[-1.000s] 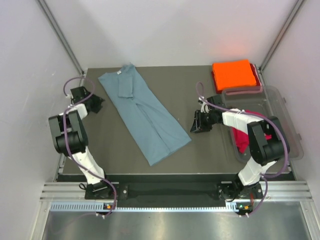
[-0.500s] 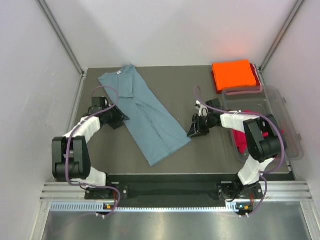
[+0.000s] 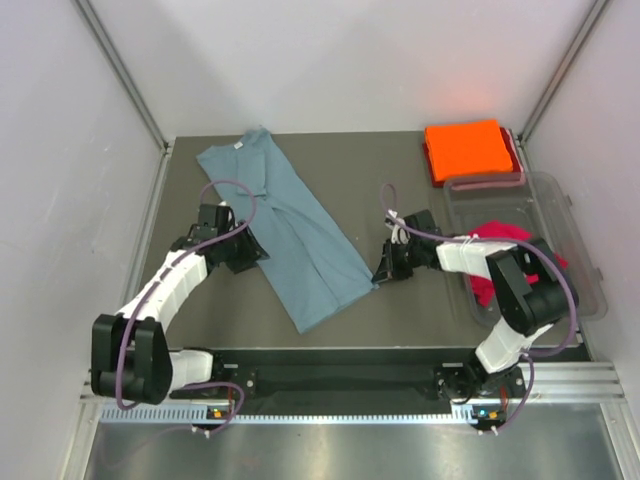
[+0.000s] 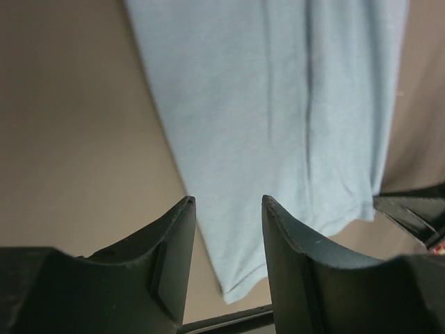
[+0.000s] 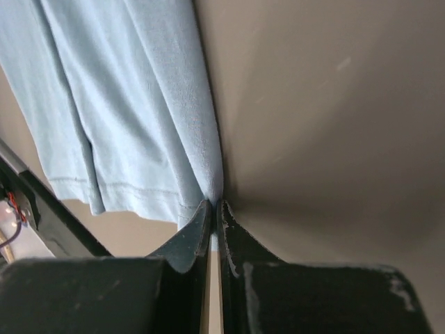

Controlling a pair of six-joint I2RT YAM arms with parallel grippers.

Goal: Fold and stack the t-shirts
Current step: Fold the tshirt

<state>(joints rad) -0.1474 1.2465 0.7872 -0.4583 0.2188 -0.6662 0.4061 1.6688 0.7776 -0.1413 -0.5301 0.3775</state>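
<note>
**Right claw pinches the edge of the blue shirt**

The blue shirt (image 3: 290, 235) lies flat on the dark table (image 3: 400, 190). It runs on a slant, from the far left corner down toward the middle of the near side. Its bottom corner comes close to the near edge of the table but does not hang over.

There is bare table on both sides of it. One strip lies between the shirt and the left wall. A wider patch lies between the shirt and the tub (image 3: 580, 240) on the right.

The blue shirt is folded in along its length, so it makes a long narrow shape. A fold line runs down its middle. The cloth is soft and mostly smooth.

The right claw (image 3: 383, 270) is down at the shirt's right edge, near the bottom hem. Its two fingers are squeezed tight together, with a bit of that edge caught between them.

The left claw (image 3: 248, 250) sits at the shirt's left edge. Its fingers stand partly apart and have nothing between them.

The orange shirt (image 3: 468, 148) is a neat folded square in the far right corner, just behind the tub. The red shirt (image 3: 505, 232) is bunched up inside the tub.
</note>
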